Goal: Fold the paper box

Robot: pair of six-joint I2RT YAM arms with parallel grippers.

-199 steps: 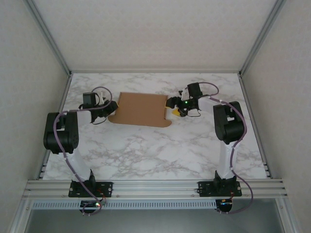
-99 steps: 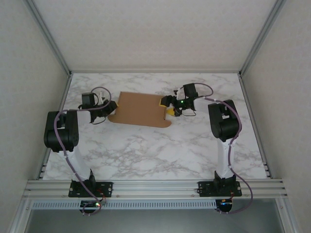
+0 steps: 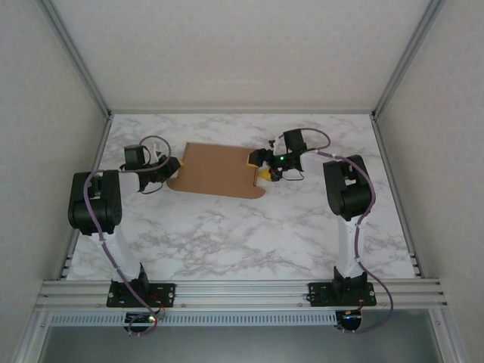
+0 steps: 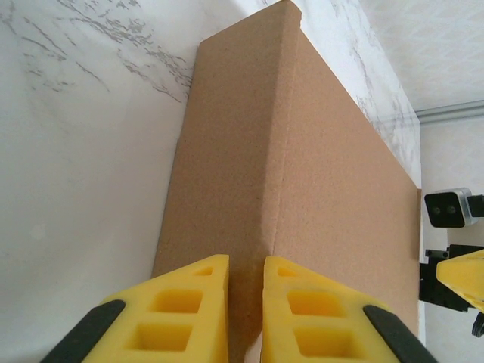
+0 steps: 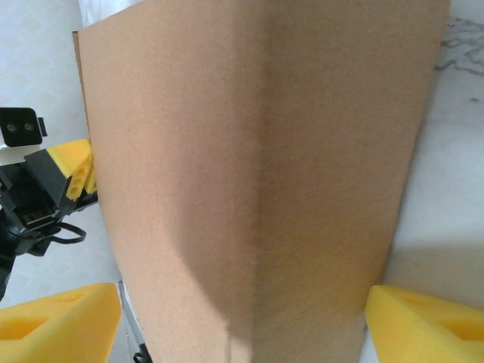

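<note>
The paper box (image 3: pixel 215 170) lies in the far half of the table (image 3: pixel 249 234), a little left of the middle and well apart from both side edges. It is plain brown cardboard with a crease running along each short end. From the left wrist, one panel slopes from a crease down to the marble.

The left gripper (image 4: pixel 246 265) sits at the box's left end. Its yellow fingers (image 4: pixel 189 302) are almost together, pinched on the cardboard where the crease meets them. The right gripper (image 5: pixel 242 302) sits at the box's right end. Its fingers (image 5: pixel 60 318) stand wide apart, one on each side of the cardboard's width, and whether they touch it I cannot tell.

Both short ends of the box are thus taken up by a gripper, while its long far and near sides border on marble. The left elbow (image 3: pixel 94 204) and the right elbow (image 3: pixel 349 189) stand nearer the near edge than the box, each outside its end. Purple cables (image 3: pixel 98 227) run along both arms. A metal rail (image 3: pixel 242 291) along the near edge carries the bases. White walls (image 3: pixel 45 113) and slanting frame posts (image 3: pixel 76 57) close in the table's far edge and sides.
</note>
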